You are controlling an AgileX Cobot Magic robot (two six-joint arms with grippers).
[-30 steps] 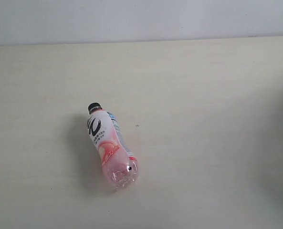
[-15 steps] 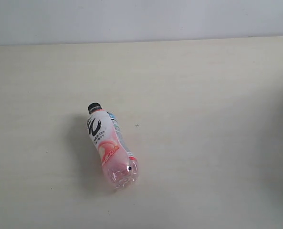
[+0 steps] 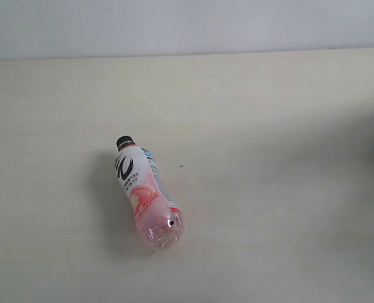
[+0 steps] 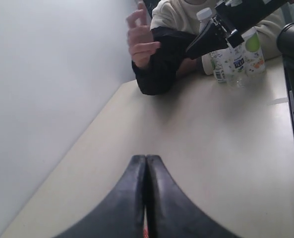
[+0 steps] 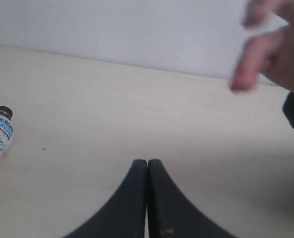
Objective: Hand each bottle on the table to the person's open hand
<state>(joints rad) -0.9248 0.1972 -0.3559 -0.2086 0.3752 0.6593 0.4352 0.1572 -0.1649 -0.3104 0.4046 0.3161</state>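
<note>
Exterior: only pink bottle lying on table. Both wrists: hand too. Left wrist alone: white-label bottles. Clenched, empty: left gripper, right gripper.

The pink bottle is white near its black cap, with a bold black mark, then pink, its base clear and pink-tinted. The table is pale cream, faintly grained. The left gripper and right gripper are black. The person's hand is light-skinned above a black sleeve; the upright bottles carry white labels with green marks.
</note>
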